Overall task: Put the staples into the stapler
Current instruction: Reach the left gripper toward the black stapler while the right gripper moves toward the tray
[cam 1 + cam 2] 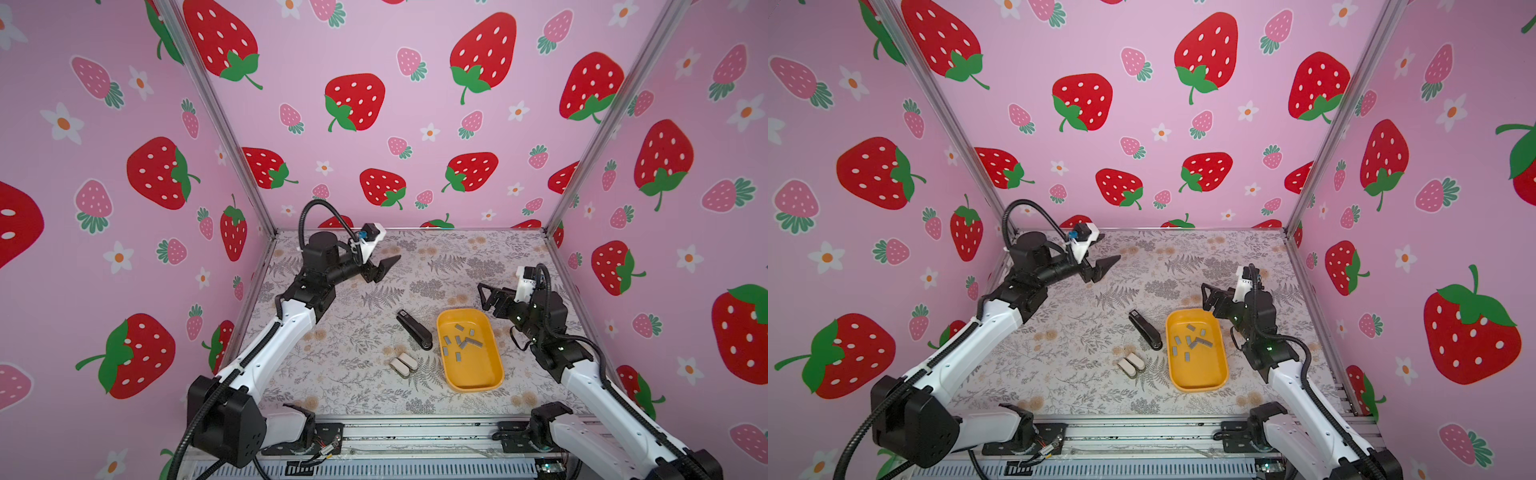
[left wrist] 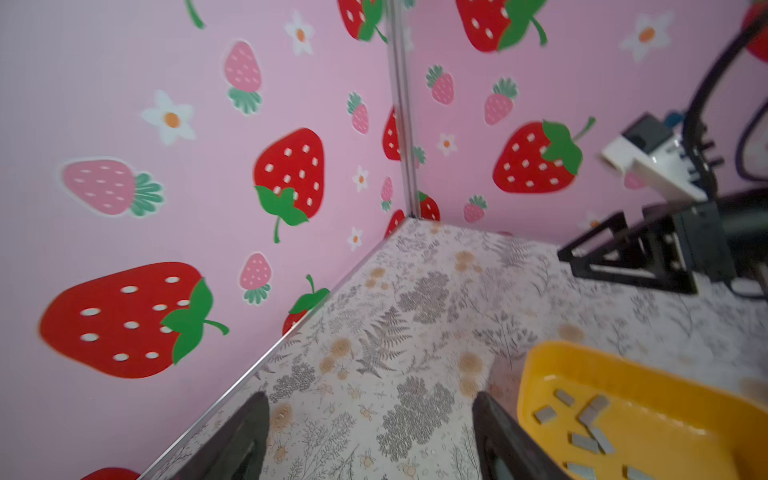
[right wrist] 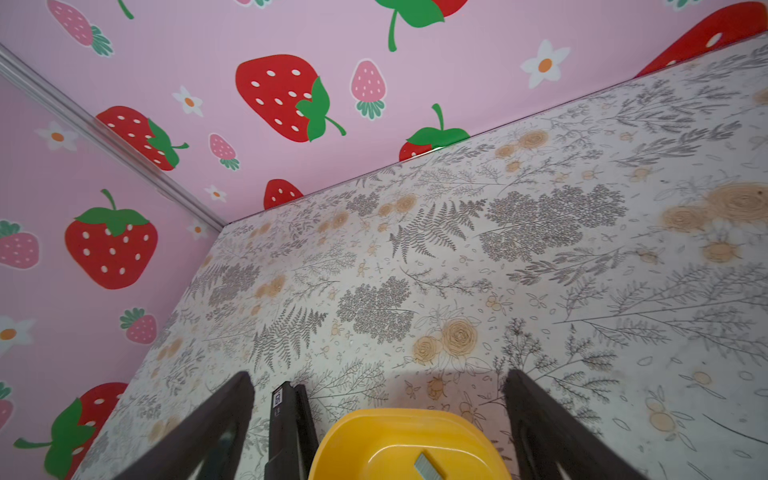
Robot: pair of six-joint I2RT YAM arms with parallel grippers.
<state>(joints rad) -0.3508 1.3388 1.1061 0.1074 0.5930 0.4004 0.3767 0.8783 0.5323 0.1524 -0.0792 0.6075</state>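
Floral table (image 1: 353, 374) is carrying a yellow tray (image 1: 469, 388) right of centre. Right gripper (image 1: 482, 297) is hovering just past the tray's far end, jaws standing wide, empty. Left gripper (image 1: 384, 268) is hanging far-left, well apart, jaws parted, empty. Black stapler (image 1: 413, 329) is lying just left of the tray, long axis running far-left to near-right, hinge end near, so the right arm is sitting nearer. Staples (image 1: 461, 340) are lying loose in the tray's far half

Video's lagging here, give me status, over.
Left gripper and right gripper open, empty. Stapler closed on table beside yellow tray; staples loose inside tray. Two small beige blocks nearby, not blocking.
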